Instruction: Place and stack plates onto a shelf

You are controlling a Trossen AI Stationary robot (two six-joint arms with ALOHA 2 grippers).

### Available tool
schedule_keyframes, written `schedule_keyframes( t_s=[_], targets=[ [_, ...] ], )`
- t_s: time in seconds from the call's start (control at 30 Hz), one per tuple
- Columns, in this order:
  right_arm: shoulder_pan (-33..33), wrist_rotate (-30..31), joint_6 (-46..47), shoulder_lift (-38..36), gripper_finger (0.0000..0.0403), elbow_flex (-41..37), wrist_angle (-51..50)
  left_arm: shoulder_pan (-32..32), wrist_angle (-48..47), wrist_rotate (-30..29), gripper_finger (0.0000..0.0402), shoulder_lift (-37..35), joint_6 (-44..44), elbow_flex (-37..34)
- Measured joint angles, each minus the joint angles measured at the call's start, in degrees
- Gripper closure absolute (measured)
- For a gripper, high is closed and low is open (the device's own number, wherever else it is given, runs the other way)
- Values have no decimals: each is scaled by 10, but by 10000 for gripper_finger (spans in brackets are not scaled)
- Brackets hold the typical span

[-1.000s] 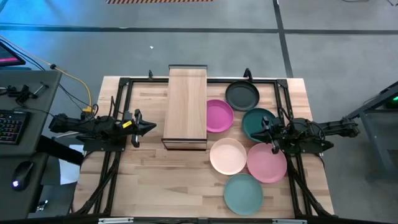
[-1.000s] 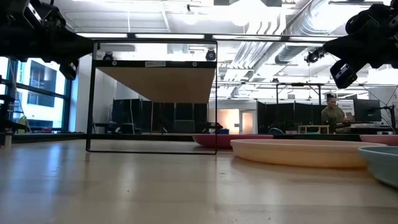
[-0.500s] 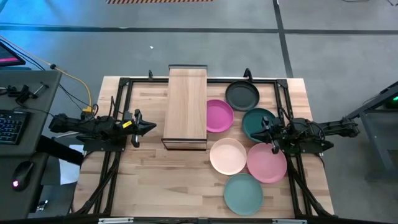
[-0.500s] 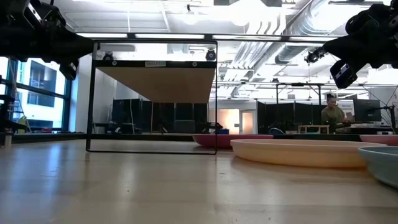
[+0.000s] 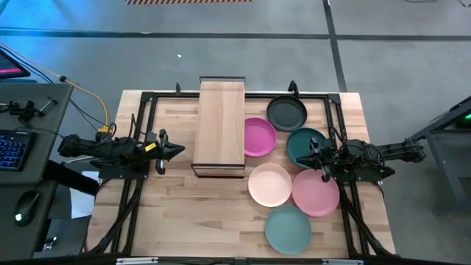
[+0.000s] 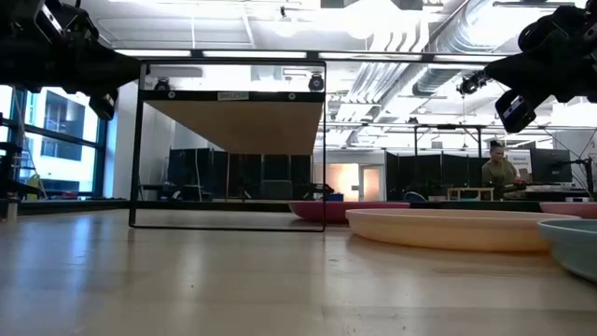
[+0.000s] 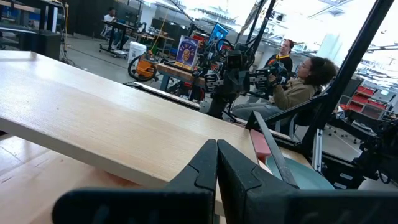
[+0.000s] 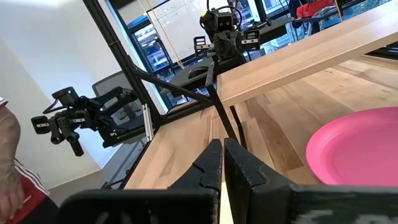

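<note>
**Six plates waiting, shelf bare**

No plate has been stacked; the first pick is judged pending. Six plates (image 5: 271,184) lie on the surface right of the shelf (image 5: 220,125). The right gripper (image 5: 316,160), fingers closed and empty, hangs over the green/pink plates and must open and descend. The left gripper (image 5: 176,150), likewise closed, waits beside the shelf.

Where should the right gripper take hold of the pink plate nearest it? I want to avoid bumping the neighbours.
Judging from above, grip the pink plate by its thin raised rim on the outer edge, toward the table's right side. That edge is bare, while the cream plate and dark green plate crowd the other sides. The right gripper hovers nearby, shut.
</note>
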Motion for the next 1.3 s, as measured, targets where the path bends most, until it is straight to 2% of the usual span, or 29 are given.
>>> schedule_keyframes(
  t_s=[0.67, 0.77, 0.9, 1.0, 1.07, 1.17, 1.23, 1.3],
  targets=[
    [0, 11, 2, 0, 402, 0, 8, 0, 0, 0, 401, 0, 0, 0],
    [0, 63, 58, 0, 402, 0, 106, 0, 0, 0, 401, 0, 0, 0],
    [0, 204, 146, 0, 402, 0, 254, 0, 0, 0, 401, 0, 0, 0],
    [-1, 292, 156, 4, 402, 1, 316, 0, 0, 0, 401, 0, 0, 0],
    [-2, 311, 149, 18, 402, 17, 325, 0, 0, 0, 401, 0, 0, 0],
    [-8, 343, 91, 63, 402, 84, 313, 0, 0, 0, 401, 0, 0, 0],
    [-14, 375, 41, 109, 402, 149, 255, 0, 0, 0, 401, 0, 0, 0],
    [-24, 411, 26, 158, 395, 230, 143, 0, 0, 0, 401, 0, 0, 0]
  ],
)
